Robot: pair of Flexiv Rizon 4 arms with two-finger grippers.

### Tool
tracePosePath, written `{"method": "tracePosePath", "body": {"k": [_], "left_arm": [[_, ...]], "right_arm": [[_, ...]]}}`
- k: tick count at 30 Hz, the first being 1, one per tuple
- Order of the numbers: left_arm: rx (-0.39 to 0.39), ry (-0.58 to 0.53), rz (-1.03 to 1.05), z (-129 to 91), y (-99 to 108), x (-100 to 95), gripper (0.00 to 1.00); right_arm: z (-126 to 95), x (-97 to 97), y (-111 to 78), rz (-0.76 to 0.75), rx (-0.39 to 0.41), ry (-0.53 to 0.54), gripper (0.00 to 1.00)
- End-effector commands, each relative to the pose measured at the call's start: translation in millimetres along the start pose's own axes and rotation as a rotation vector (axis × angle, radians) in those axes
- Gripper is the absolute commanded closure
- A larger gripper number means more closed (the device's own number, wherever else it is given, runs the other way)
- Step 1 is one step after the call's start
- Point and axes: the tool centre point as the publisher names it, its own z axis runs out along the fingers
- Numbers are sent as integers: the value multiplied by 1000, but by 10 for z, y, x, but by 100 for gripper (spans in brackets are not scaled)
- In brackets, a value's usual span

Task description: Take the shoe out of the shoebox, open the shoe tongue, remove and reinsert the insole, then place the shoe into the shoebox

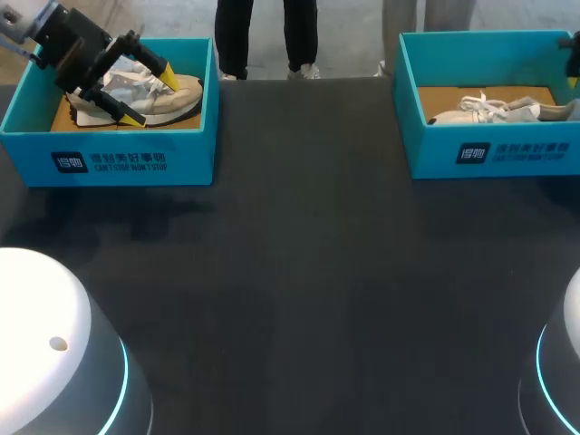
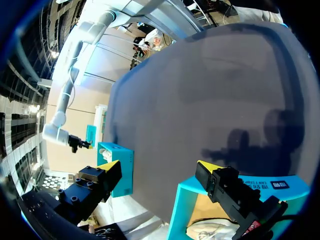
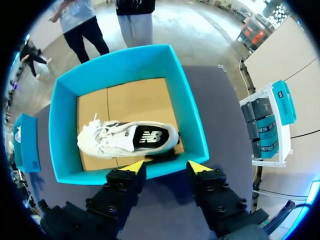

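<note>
Teal cardboard is framing both halves of this job. A left shoebox (image 1: 127, 154) is sitting at the far left of the dark table (image 1: 308, 272) and a right shoebox (image 1: 494, 149) at the far right, well apart. Each is holding one shoe. The left sneaker (image 1: 172, 95), pale with grey panels, is resting sole-down inside its box. The right sneaker (image 3: 127, 140), white and laced, is resting sole-down on the brown cardboard floor of its own.

The left gripper (image 1: 150, 97) is hanging over the left shoebox with its yellow-tipped fingers spread wide, one tip towards each side of the sneaker. Whether either tip is touching the upper I cannot tell, and as far as the left wrist view is showing, nothing is being gripped. The right gripper (image 3: 166, 166) is hovering just above the wall of the right shoebox nearest to it, fingers parted and holding nothing, with the sneaker lying ahead of them.

Judging from this, the task is sitting at its very start: neither shoe is out of its box, and no insole is lying loose anywhere. Lifting a shoe out, opening the tongue, pulling and refitting the insole, and boxing the shoe are all waiting to be done.
</note>
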Motion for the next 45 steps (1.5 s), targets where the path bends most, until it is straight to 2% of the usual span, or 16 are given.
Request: {"method": "tracePosePath", "body": {"k": [1, 7, 21, 27, 32, 45], "left_arm": [[-27, 7, 25, -49, 16, -38, 0], [-97, 46, 71, -171, 151, -25, 0], [-154, 171, 87, -380, 446, 166, 0], [-188, 242, 94, -522, 655, 289, 0], [-192, 277, 103, -704, 859, 426, 0], [-219, 406, 143, -1072, 1470, 937, 0]], "right_arm": [[-17, 2, -63, 6, -19, 3, 0], [-17, 2, -63, 6, -19, 3, 0], [-17, 2, -63, 6, -19, 3, 0], [-17, 2, -63, 6, -19, 3, 0], [-17, 2, -63, 6, -19, 3, 0], [-17, 2, -63, 6, -19, 3, 0]]}}
